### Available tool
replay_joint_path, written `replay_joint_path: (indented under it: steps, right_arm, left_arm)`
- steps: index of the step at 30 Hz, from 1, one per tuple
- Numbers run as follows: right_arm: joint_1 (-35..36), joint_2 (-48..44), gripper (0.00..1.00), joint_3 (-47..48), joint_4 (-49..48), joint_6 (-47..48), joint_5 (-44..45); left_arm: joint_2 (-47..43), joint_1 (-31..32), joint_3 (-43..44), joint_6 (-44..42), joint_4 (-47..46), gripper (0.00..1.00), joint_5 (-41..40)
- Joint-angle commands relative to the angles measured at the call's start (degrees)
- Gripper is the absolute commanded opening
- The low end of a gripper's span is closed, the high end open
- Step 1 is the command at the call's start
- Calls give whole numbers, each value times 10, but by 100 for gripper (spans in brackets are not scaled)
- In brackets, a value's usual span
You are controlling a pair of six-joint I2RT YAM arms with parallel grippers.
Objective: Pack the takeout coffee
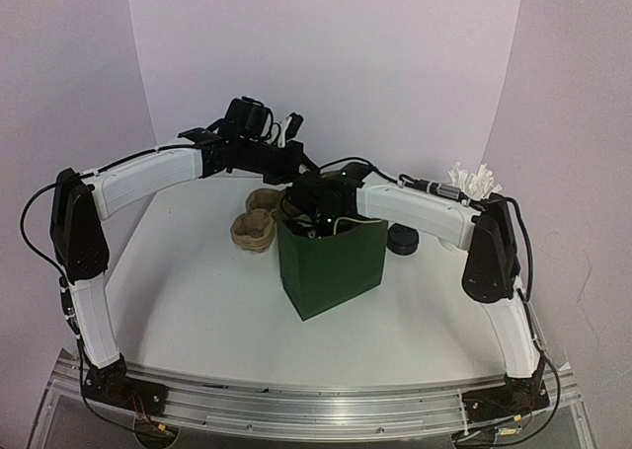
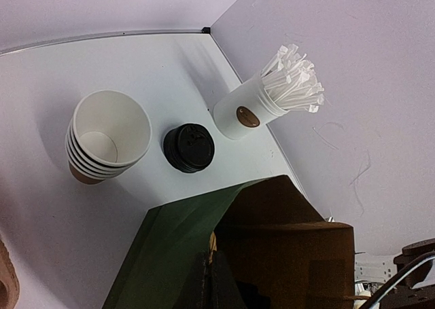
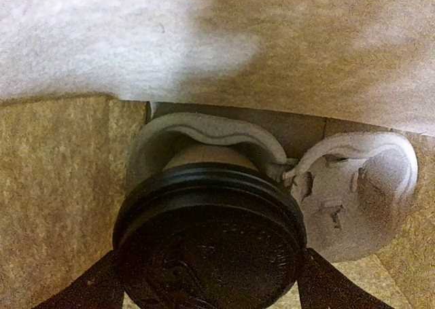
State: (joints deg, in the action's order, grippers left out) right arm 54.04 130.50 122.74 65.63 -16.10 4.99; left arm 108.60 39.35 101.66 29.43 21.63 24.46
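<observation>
The takeout coffee (image 3: 211, 248), a brown cup under a black dome lid, stands in a well of a pale pulp carrier (image 3: 360, 187) inside the green paper bag (image 1: 331, 266). My right gripper (image 3: 211, 282) reaches down into the bag, and its dark fingers (image 3: 88, 292) stand wide on either side of the lid, open. In the top view only its wrist (image 1: 321, 204) shows above the bag's mouth. My left gripper (image 2: 212, 255) is shut on the bag's upper edge (image 2: 170, 255), at the back of the bag.
A stack of lidless white cups (image 2: 109, 136), a pile of black lids (image 2: 189, 147) and a white cup of wrapped sticks (image 2: 245, 115) stand behind the bag near the back wall. Spare pulp carriers (image 1: 255, 222) lie left of the bag.
</observation>
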Motion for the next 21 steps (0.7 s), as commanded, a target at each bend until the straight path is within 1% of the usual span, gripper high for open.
replay_joint_path:
  steps: [1,7,14,21]
  right_arm:
    - [6,50,86,-19,0,11,-24]
    - [6,26,91,15,2,11,-11]
    - [6,-2,94,58,15,5,-21]
    - [5,-33,98,66,25,5,-11]
  left_arm:
    - [-17,2,28,-9,-4,0,7]
    - [-17,2,28,-10,-2,0,6]
    - [-17,1,27,-13,2,0,0]
    - [-17,2,25,-19,6,0,-10]
